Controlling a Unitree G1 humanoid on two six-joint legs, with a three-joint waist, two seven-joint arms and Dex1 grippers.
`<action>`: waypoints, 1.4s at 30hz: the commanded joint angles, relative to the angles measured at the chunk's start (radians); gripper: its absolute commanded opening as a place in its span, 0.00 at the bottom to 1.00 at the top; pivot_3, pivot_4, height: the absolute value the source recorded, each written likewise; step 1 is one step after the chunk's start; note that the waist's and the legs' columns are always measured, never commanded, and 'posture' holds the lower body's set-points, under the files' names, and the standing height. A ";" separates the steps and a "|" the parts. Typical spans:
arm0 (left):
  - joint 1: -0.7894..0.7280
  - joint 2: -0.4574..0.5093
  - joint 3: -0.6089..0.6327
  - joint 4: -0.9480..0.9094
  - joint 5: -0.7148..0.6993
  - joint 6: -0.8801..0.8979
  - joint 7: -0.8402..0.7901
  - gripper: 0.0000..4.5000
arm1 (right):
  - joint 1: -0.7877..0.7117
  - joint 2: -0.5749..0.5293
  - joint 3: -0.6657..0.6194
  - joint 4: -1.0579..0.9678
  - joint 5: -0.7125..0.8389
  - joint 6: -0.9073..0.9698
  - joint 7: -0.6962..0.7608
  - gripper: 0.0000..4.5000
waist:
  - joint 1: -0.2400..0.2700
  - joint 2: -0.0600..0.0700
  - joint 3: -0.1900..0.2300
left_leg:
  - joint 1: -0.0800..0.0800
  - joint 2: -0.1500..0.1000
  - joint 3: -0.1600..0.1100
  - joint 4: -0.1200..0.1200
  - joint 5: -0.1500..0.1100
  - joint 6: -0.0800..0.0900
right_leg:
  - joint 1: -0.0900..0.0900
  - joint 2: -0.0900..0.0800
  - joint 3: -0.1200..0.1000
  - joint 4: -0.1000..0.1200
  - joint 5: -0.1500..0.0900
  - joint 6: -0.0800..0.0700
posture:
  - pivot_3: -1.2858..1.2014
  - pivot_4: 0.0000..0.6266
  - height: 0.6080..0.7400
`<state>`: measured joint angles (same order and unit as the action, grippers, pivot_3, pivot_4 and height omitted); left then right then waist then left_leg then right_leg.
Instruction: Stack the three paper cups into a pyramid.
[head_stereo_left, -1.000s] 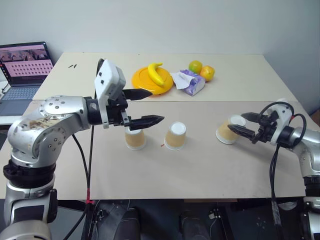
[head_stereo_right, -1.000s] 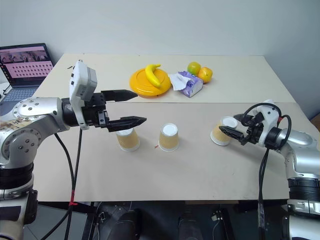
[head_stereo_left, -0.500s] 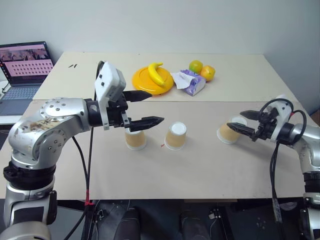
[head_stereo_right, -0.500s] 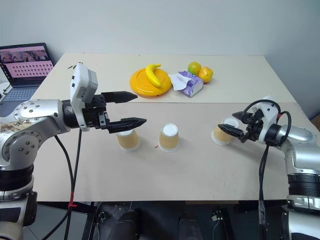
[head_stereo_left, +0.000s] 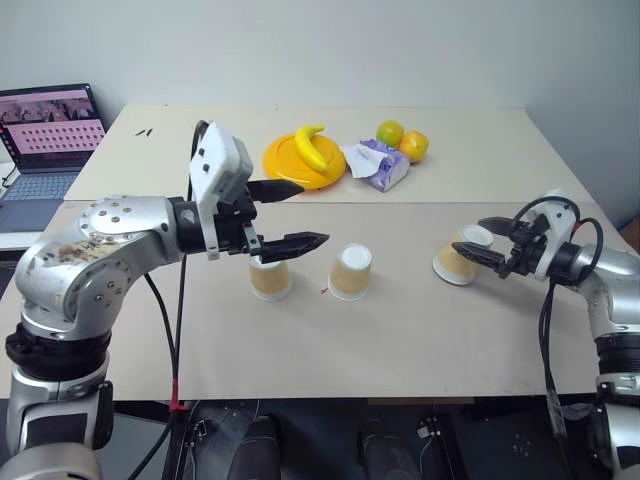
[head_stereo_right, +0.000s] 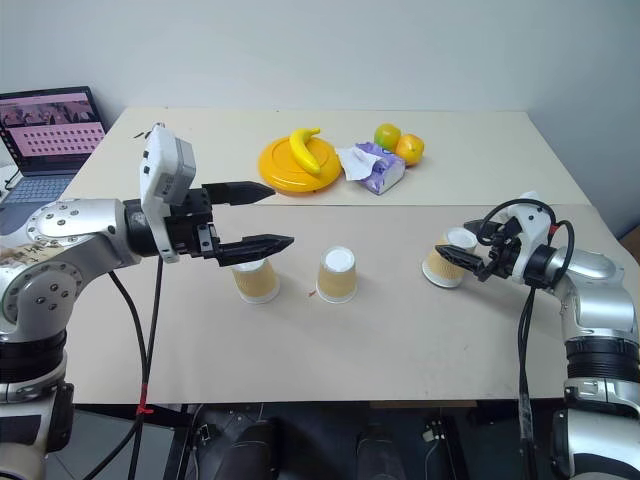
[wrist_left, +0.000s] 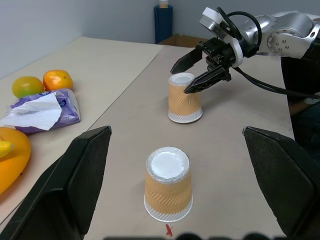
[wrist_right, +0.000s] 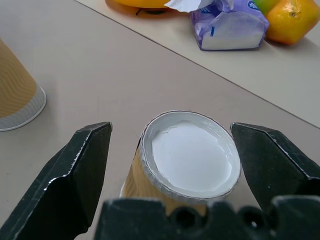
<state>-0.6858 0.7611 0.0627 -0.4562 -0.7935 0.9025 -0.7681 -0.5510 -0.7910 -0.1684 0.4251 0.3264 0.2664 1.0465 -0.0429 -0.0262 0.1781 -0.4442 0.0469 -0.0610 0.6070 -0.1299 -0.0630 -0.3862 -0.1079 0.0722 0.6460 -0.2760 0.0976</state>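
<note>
We see three paper cups standing upside down on the matte beige table (head_stereo_left: 400, 340), strung in a loose row across its middle, all apart from one another and none stacked. Each is a small tapered cone with ribbed tan-yellow sides, a rolled white rim on the tabletop and a flat white round base facing up. The left cup (head_stereo_left: 271, 279) sits under the tips of the left gripper (head_stereo_left: 290, 215), whose two long, pointed black fingers are spread wide and hold nothing. The middle cup (head_stereo_left: 351, 272) stands just to its right. The right cup (head_stereo_left: 457, 261) stands nearer the table's right edge, well apart from the other two.

The right gripper (head_stereo_left: 485, 240) reaches level toward that cup from the right edge. In the right wrist view its blunt black fingers (wrist_right: 80, 170) stand wide on either side of the cup's white base, with a gap between only the left finger and the paper, so we read it as straddling the cup without gripping it.

Toward the far edge lie a glossy yellow plate (head_stereo_left: 290, 160) carrying a curved banana (head_stereo_left: 314, 146), a crumpled purple tissue pack (head_stereo_left: 380, 166) with white tissue poking out, and two round oranges (head_stereo_left: 403, 140), one tinged green. Off the table's far left corner an open laptop (head_stereo_left: 45, 135) shows a lit screen.
</note>
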 joint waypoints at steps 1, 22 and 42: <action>0.001 0.012 0.035 -0.032 -0.020 0.005 0.009 1.00 | -0.010 -0.016 0.000 -0.016 -0.005 -0.001 0.014 0.98 | 0.000 0.000 0.000 | 0.000 0.000 0.000 0.000 0.000 0.000 | 0.000 0.000 0.000 0.000 0.000 0.000 | 0.52 0.24 0.94; 0.000 -0.006 0.012 -0.023 -0.020 -0.016 0.007 1.00 | 0.002 -0.048 -0.014 -0.071 -0.010 0.025 0.015 0.98 | 0.001 0.000 0.000 | 0.000 0.000 0.000 0.000 0.000 0.000 | 0.000 0.000 0.000 0.000 0.000 0.000 | 0.52 0.24 0.94; -0.010 -0.003 0.009 -0.022 -0.017 -0.013 0.009 1.00 | 0.028 -0.015 0.004 -0.004 -0.046 -0.021 -0.005 0.71 | 0.001 0.000 0.000 | 0.000 0.000 0.000 0.000 0.000 0.000 | 0.000 0.000 0.000 0.000 0.000 0.000 | 0.52 0.24 0.94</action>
<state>-0.6738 0.7521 0.0591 -0.4575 -0.8092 0.8975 -0.7595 -0.5036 -0.8016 -0.1409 0.4333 0.2763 0.2734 1.0552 -0.0418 -0.0257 0.1784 -0.4446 0.0468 -0.0610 0.6067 -0.1299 -0.0631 -0.3865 -0.1080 0.0722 0.6460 -0.2760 0.0976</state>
